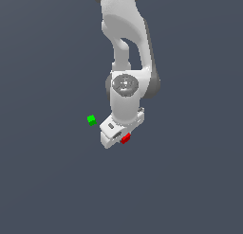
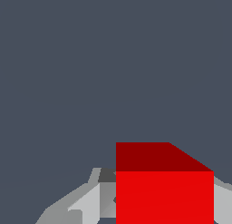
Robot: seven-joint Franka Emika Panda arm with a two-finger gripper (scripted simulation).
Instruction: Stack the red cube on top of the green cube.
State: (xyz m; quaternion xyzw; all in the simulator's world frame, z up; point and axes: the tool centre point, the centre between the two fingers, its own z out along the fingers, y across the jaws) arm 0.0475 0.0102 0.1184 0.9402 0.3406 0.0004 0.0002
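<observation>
Wrist view: I see my gripper (image 2: 164, 205) closed around the red cube (image 2: 164, 191), which fills the lower part of the picture. One bright red face is turned to the camera and a darker red face slopes away above it. Pale grey finger parts (image 2: 88, 202) show on either side of the cube, pressed against it. Everything beyond is a flat, dark blue-grey ground (image 2: 113, 60), with nothing else on it in this picture.

In the exterior view, my gripper (image 1: 122, 138) hangs at the end of the white arm (image 1: 124, 48), which comes down from the top of the picture. The hand is tilted, its lower end pointing toward the exterior view's left. The red cube (image 1: 126, 139) shows as a small red block at the gripper's tip, held there; I cannot tell from this view whether it touches the ground (image 1: 190, 181) or sits just above it.

The green cube (image 1: 91, 120) lies alone on the ground, toward the exterior view's left of the gripper and a little higher in the picture. It is near the gripper but clearly apart from it, and apart from the red cube.
</observation>
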